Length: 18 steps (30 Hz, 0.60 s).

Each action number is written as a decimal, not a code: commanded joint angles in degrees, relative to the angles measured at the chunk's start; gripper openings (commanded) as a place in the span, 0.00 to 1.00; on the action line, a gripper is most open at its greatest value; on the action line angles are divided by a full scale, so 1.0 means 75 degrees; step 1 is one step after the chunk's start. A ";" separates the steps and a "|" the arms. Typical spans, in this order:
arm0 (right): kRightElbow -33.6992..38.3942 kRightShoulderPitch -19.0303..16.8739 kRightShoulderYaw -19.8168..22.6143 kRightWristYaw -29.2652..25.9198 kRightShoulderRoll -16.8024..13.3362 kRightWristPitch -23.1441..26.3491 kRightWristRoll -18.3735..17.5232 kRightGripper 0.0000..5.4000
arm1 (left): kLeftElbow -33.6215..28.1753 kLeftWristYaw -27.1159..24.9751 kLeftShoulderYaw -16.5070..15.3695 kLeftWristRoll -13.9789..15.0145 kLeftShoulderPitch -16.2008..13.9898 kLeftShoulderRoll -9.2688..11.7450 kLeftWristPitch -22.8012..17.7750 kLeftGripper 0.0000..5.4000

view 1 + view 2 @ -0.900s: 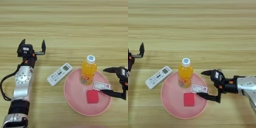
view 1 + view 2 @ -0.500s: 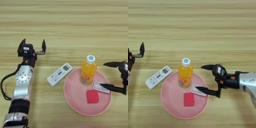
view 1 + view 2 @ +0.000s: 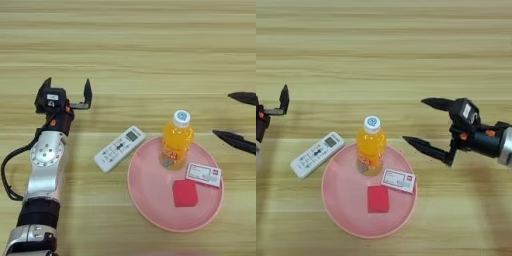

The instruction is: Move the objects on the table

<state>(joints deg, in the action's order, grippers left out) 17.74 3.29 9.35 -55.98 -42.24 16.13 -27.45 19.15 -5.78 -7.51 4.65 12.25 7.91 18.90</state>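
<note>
On the wooden surface (image 3: pixel 150 50), the left gripper (image 3: pixel 67 95) hovers at far left with its jaws spread and nothing between them, apparently idle. Just right of it, the white remote control (image 3: pixel 119 148) lies flat on the bare wood, touching or nearly touching the rim of the pink plate (image 3: pixel 150 200); its long axis runs diagonally, display end toward the upper right, and it looks like the one object not yet on the plate. The orange-juice bottle (image 3: pixel 176 141) stands upright on the plate's far side, white cap up. The red block (image 3: pixel 184 193) lies flat nearer the front, and a small white card (image 3: pixel 203 174) rests just right of the bottle. At right, the right gripper (image 3: pixel 431 125) hangs beside the plate, jaws wide apart and empty, tips pointing left toward the bottle.
</note>
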 commanded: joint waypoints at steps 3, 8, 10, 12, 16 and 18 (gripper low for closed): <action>0.0047 0.0327 0.0132 0.0653 0.0328 0.0139 -0.0114 1.00 | 0.0058 -0.0013 0.0035 -0.0087 0.0078 0.0043 0.0073 1.00; 0.0006 0.0378 0.0210 0.1145 0.0750 0.0068 -0.0264 1.00 | 0.0044 -0.0005 0.0033 -0.0088 0.0070 0.0040 0.0074 1.00; 0.0028 0.0414 0.0268 0.1384 0.0927 0.0045 -0.0293 1.00 | 0.0037 -0.0007 0.0032 -0.0084 0.0069 0.0040 0.0073 1.00; 0.0023 0.0499 0.0335 0.1630 0.1096 0.0031 -0.0293 1.00 | 0.0033 -0.0007 0.0031 -0.0082 0.0068 0.0039 0.0074 1.00; -0.0049 0.0666 0.0374 0.2105 0.1407 -0.0064 -0.0162 1.00 | 0.0052 0.0001 0.0032 -0.0085 0.0078 0.0032 0.0087 1.00; -0.0117 0.0747 0.0404 0.2379 0.1610 -0.0195 -0.0088 1.00 | 0.0061 0.0004 0.0031 -0.0086 0.0079 0.0029 0.0095 1.00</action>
<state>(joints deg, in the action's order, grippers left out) 17.46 7.21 11.77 -40.05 -31.60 15.69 -28.69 19.15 -5.77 -7.51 4.65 12.25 7.91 19.09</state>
